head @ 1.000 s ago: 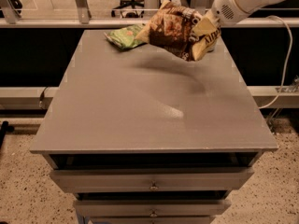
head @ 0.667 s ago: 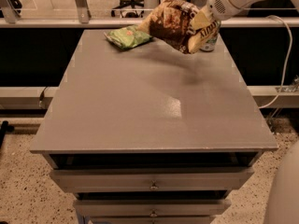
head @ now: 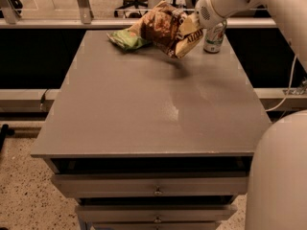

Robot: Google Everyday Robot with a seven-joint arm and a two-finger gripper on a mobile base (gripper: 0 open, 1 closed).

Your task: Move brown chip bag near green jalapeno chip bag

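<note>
The brown chip bag (head: 165, 27) hangs in the air above the far part of the table, tilted, its cream end toward the right. My gripper (head: 195, 19) is shut on that right end of the bag; the white arm comes in from the upper right. The green jalapeno chip bag (head: 125, 38) lies flat on the table at the far left-centre. The brown bag's left end overlaps it in the picture, just to its right.
A green-and-white drink can (head: 214, 36) stands at the far right of the grey table (head: 144, 109), right behind my gripper. Drawers sit under the table's front edge. Part of the robot's white arm (head: 280, 176) fills the lower right. A rail and chair are behind the table.
My gripper has carried the brown chip bag farther back and left, closer to the green bag. The green bag and the can have not moved.
</note>
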